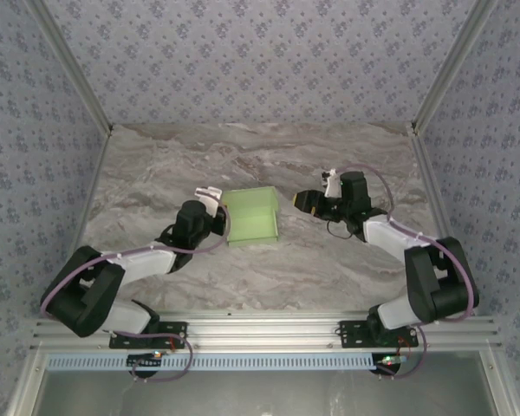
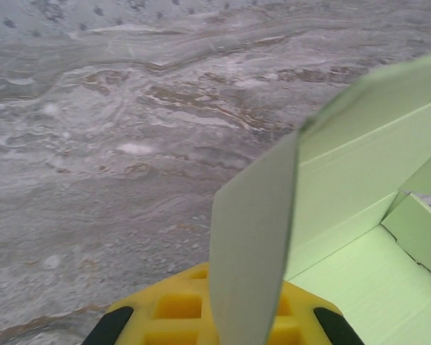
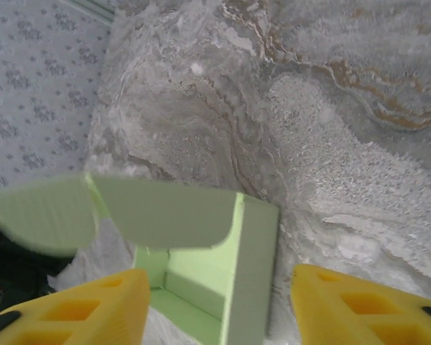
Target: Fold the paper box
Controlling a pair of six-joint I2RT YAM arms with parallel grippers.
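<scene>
Looking down from above, I see the paper box [image 1: 252,217] sitting mid-tabletop [image 1: 269,156], its walls partly raised, between my two arms. My left claw [image 1: 210,198] is clenched on a flap at the box's left side. In its wrist view that flap hides much of the yellow fingers [image 2: 176,307]. My right claw [image 1: 305,202] hangs released, apart from the box's right wall. Two blurred flaps cross its wrist view. Patterned walls [image 1: 243,52] ring the tabletop.
</scene>
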